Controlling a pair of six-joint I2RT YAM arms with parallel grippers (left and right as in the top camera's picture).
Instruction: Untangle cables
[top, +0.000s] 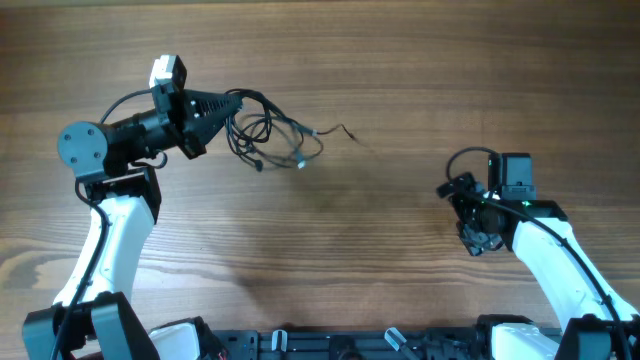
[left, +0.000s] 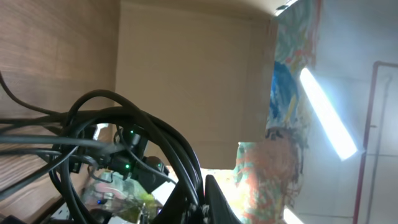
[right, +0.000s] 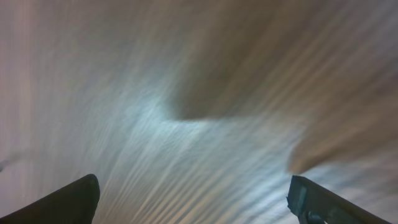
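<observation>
The left gripper (top: 237, 103) reached out over the top left part of the wooden bench (top: 420, 70); its jaws were closed on the cables (top: 268, 132), pinching them at the left edge of the bunch; the cables were thin and black, looped over each other in a messy knot just to the right of the jaws; one thin end stuck out farther to the right; a small pale plug (top: 301, 163) sat at the bottom of the bunch; from the left wrist, black loops crossed the lower left, close to the jaws; the right gripper (top: 470, 212) was well apart on the right side; its jaws were wide open, with only blurry wood showing between them.
</observation>
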